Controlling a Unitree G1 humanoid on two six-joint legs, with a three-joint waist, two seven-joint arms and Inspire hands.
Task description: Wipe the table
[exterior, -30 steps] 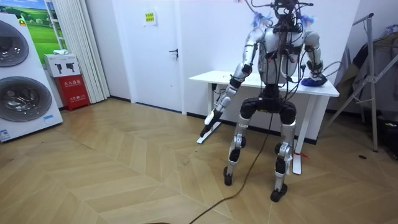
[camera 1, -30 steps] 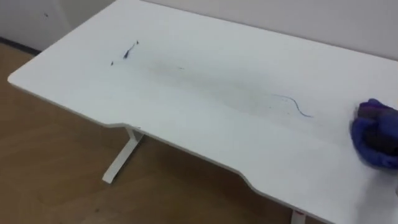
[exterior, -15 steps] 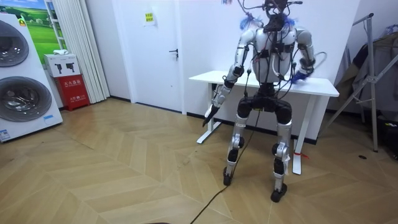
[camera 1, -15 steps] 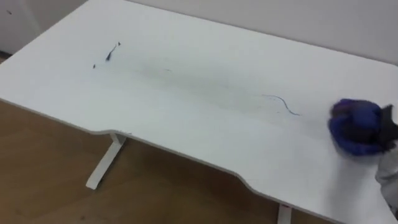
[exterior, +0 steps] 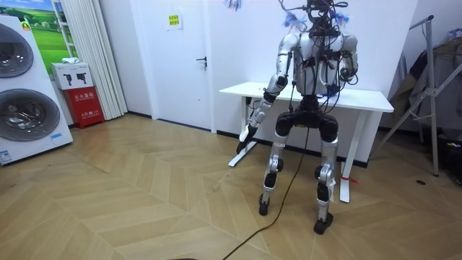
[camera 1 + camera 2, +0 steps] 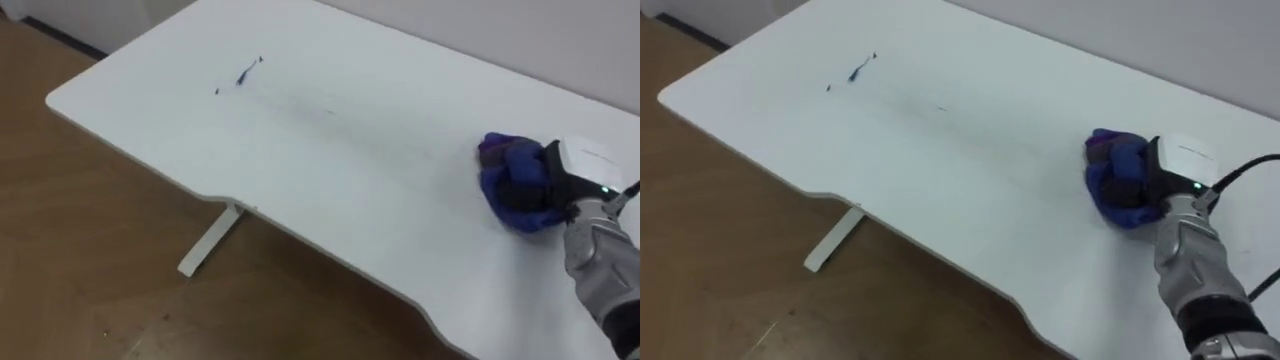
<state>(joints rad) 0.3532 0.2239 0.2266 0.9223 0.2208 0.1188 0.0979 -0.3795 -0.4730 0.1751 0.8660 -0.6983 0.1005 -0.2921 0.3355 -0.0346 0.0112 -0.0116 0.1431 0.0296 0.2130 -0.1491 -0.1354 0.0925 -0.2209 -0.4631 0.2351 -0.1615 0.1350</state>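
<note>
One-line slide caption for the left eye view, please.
Right hand grips a blue cloth on the white table, dark marks near its left end.

The worktop is being shown in plain white, and it is being marked by a short blue-black scribble. A deep blue cloth with purple folds is being clasped by black fingers. The right hand is being capped in white above a grey forearm. The floor is being patterned in brown herringbone.

right hand: arm forward, fingers curled round cloth; left hand: low, out from side
</note>
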